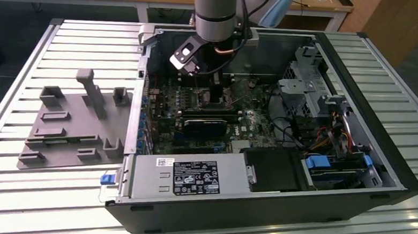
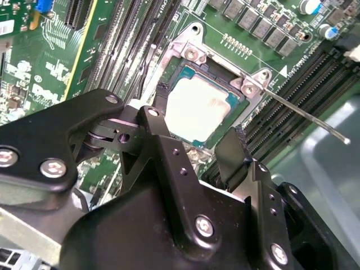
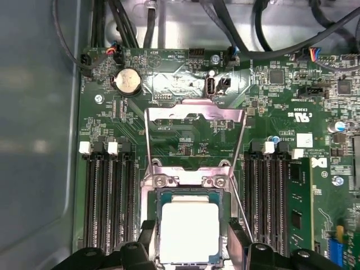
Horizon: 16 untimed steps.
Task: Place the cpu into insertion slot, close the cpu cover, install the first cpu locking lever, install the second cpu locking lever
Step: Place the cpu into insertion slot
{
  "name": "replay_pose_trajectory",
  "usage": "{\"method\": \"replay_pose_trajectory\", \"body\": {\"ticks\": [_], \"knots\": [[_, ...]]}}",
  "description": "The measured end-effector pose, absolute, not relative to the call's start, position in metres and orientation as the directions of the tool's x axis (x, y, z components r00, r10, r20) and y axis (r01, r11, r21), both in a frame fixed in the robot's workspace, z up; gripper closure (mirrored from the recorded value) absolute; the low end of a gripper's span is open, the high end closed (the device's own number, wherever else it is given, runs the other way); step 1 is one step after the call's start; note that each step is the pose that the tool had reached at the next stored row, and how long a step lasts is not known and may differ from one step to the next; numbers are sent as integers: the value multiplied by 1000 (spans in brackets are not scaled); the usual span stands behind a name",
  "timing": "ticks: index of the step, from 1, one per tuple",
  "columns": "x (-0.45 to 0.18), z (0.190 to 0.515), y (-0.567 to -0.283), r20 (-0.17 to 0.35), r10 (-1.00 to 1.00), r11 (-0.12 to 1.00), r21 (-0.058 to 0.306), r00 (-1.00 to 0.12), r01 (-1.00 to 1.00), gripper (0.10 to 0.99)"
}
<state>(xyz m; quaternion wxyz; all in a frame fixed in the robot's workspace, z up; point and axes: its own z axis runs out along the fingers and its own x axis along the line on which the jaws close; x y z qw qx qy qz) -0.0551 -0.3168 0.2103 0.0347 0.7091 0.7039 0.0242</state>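
The gripper [image 3: 191,229] hangs over the motherboard [image 3: 169,73] with its 2 fingers apart, gripping nothing. Between them the cpu [image 2: 199,109] lies seated in the insertion slot [image 2: 216,68]. The cpu cover [image 3: 194,113] is swung open.

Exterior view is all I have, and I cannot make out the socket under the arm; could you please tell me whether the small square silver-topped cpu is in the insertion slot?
Observer: Yes. In the second wrist view the flat square silver-grey cpu lies in the square, silvery-rimmed insertion slot.
Operator: Thank you. Is the cover down over it?
Observer: No. In the first wrist view the thin silvery frame-shaped cpu cover is swung open, away from the chip.
Operator: And the gripper, please?
Observer: In the second wrist view the black gripper is open, with its fingers on either side of the cpu and nothing held.
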Motion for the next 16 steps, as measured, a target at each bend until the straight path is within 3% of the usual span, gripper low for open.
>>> {"method": "replay_pose_trajectory", "body": {"ticks": [16], "knots": [[-55,227,-316,-23,1000,-6,85,8,996,475]]}}
